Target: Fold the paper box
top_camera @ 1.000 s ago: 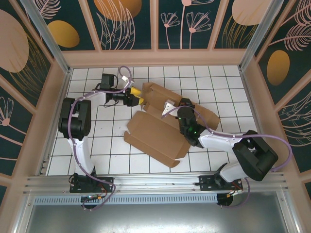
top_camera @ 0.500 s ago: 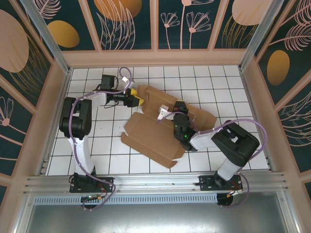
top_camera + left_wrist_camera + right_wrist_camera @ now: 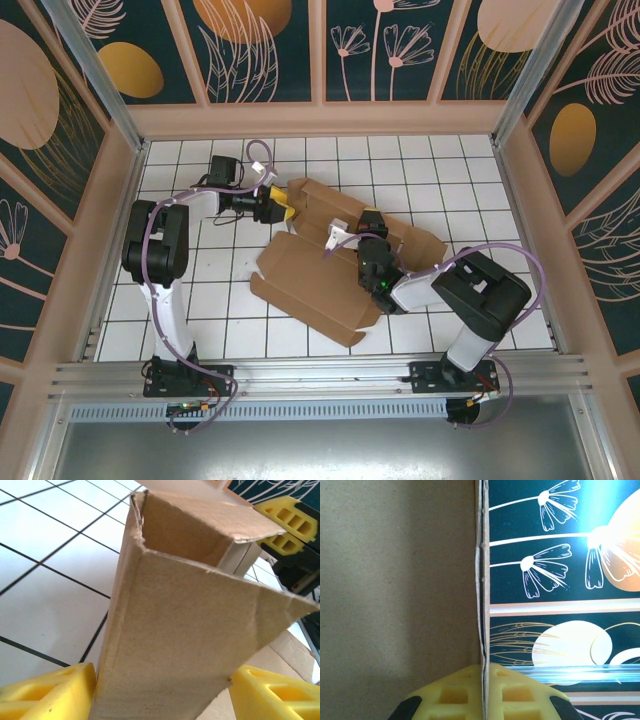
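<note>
The paper box (image 3: 315, 282) is pinched by the closed right hand (image 3: 484, 682); its flap (image 3: 190, 630) is straddled by the left hand (image 3: 162, 695), and whether it is gripped cannot be told.

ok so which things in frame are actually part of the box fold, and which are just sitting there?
Part of the job:
paper box
left gripper, fingers astride a raised flap
right gripper, pinching a box edge

Just there:
white tiled table
patterned wall panels
aluminium rail at the near edge
</note>
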Motion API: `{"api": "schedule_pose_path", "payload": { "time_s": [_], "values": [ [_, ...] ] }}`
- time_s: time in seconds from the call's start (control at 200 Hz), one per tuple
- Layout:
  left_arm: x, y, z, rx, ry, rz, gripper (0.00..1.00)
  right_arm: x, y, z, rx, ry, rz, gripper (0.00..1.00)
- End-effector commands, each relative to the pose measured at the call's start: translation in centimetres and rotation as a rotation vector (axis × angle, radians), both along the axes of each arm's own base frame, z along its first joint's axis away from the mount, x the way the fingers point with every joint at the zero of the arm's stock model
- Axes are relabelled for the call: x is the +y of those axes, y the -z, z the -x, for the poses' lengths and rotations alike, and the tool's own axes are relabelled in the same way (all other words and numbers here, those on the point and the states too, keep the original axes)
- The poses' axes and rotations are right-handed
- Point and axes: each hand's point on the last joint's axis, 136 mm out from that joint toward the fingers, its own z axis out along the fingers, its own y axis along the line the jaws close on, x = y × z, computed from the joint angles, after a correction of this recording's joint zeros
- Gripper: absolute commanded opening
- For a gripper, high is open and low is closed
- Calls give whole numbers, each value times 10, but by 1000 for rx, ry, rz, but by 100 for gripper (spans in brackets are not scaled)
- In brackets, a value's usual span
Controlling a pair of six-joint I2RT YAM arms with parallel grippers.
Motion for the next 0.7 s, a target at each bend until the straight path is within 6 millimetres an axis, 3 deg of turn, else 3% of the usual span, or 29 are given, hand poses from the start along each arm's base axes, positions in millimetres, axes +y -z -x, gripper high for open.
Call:
{"api": "schedule_pose_path", "payload": {
  "time_s": [0.0,0.165,0.696],
  "values": [
    [-2,-7,10,-17,63,33,68,2,-4,5,-5,-13,5,0],
    [-3,-7,13,-10,72,44,60,1,-5,4,8,-5,11,0],
    [-15,3,16,-1,53,-10,57,7,-17,-3,8,-4,-22,0]
  ]
}}
